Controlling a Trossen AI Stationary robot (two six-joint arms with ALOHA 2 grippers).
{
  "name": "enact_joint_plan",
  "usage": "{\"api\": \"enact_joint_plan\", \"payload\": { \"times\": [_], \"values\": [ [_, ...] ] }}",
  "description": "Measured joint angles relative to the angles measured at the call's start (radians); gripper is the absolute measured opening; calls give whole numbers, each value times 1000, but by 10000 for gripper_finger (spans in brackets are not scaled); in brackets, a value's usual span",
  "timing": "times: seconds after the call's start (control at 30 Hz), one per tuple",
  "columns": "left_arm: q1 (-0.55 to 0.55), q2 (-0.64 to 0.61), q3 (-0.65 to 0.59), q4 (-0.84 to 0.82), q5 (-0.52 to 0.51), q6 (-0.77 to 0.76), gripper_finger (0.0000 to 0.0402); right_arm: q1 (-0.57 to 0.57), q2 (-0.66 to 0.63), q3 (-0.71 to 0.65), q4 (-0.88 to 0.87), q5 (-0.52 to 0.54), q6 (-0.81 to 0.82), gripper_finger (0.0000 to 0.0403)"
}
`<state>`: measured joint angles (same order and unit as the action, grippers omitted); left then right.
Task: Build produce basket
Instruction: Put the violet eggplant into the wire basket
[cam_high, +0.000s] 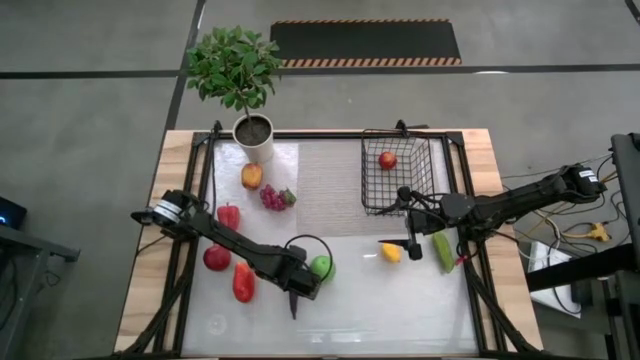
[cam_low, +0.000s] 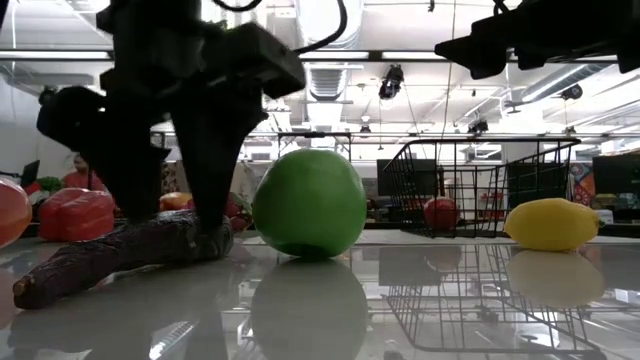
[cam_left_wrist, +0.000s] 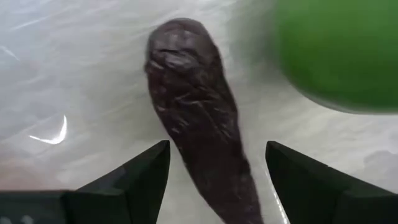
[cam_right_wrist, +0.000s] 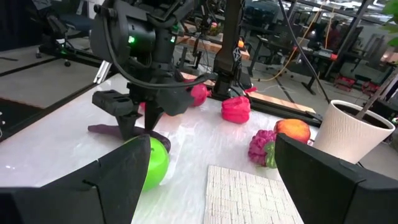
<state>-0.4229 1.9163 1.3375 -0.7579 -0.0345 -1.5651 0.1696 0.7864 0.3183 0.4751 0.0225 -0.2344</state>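
The left hand is sitting low over the table, its fingers spread either side of the dark eggplant without gripping it, the green apple just beside. The right hand is hanging open and empty beside the basket, which is holding one red apple.

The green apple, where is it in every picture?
High view: the round green toy apple lies low and centre, beside the left gripper.
Low view: centre, right of the dark fingers.
Left wrist view: upper right corner.
Right wrist view: lower left.
Shared landmark: the dark purple toy eggplant next to it.
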Motion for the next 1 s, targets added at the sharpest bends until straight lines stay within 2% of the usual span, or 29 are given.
{"api": "enact_joint_plan", "payload": {
  "times": [0.13, 0.4, 0.5, 0.8, 1.0],
  "values": [
    [0, 0, -19, 21, 0, 0, 226, 0, 0, 0, -4, 1, 0, 325],
    [0, 0, -20, 16, -5, 0, 126, 0, 0, 0, -6, 2, 0, 325],
    [0, 0, -20, 16, -11, 0, 100, 0, 0, 0, -7, 3, 0, 325],
    [3, -35, -21, -60, -46, 51, 103, 0, 0, 0, -7, 3, 10, 325],
    [7, -139, -18, -174, -204, 115, 104, 0, 1, 0, -6, 3, 18, 325]
  ]
}}
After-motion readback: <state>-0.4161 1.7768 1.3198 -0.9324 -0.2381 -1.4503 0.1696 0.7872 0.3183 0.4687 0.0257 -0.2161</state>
